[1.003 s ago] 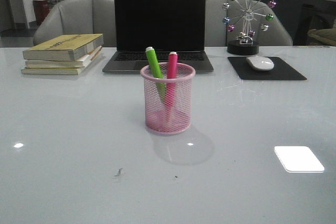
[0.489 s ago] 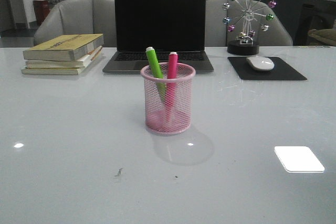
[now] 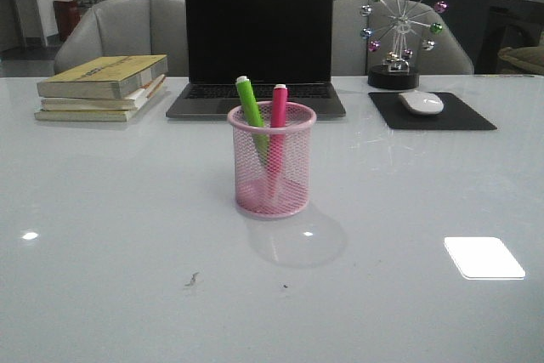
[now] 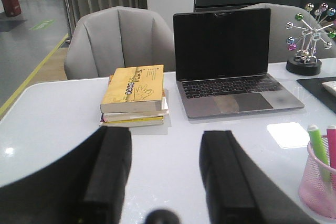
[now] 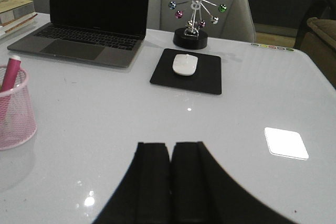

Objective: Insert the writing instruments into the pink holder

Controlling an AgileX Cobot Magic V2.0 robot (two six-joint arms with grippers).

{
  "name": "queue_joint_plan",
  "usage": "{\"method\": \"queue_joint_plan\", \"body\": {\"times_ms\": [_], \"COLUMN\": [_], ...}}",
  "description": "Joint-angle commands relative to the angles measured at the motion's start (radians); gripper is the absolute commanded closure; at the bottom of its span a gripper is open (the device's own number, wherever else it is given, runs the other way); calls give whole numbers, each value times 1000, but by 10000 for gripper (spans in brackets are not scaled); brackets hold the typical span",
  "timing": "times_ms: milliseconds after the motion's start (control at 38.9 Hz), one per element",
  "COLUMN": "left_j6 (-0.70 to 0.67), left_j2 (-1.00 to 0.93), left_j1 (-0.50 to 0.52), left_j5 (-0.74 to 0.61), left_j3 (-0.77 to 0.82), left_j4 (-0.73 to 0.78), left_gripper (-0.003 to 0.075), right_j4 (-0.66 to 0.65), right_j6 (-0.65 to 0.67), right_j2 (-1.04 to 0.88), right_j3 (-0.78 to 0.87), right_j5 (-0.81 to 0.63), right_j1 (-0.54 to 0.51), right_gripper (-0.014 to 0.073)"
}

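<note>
Pink holder [image 3: 272, 161] holds both markers, green [image 3: 252, 114] and pink [image 3: 277, 116]; left fingers [image 4: 113, 174] spread, right fingers [image 5: 153, 179] pressed together, both well above the tabletop [image 3: 110, 210]

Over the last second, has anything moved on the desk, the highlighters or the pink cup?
Nothing visibly changed. The green highlighter and pink highlighter stand in the pink holder as before, and no hand shows in the front view at either moment.
</note>
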Motion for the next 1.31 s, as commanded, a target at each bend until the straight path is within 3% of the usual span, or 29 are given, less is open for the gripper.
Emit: {"method": "queue_joint_plan", "body": {"times_ms": [0,154,386,643,1286], "left_j6": [-1,-1,-1,-1,-1], "left_j2": [2,2,2,8,8], "left_j1": [1,1,1,1,1], "left_j5": [-88,-88,-88,-88,-88], "left_j3": [-28,-28,-28,-28,-28], "left_j4": [-3,-3,-3,-3,-3], "left_gripper": [346,346,346,346,346], "right_j4": [-1,-1,-1,-1,-1], "right_j6": [-4,-4,-4,-4,-4], "right_j2": [-55,-164,-307,-303,-303], "right_j3": [71,197,202,202,202], "right_j5": [-153,-231,-76,48,49], "right_j1": [0,0,0,0,0], "right_gripper": [545,545,545,545,545]}}
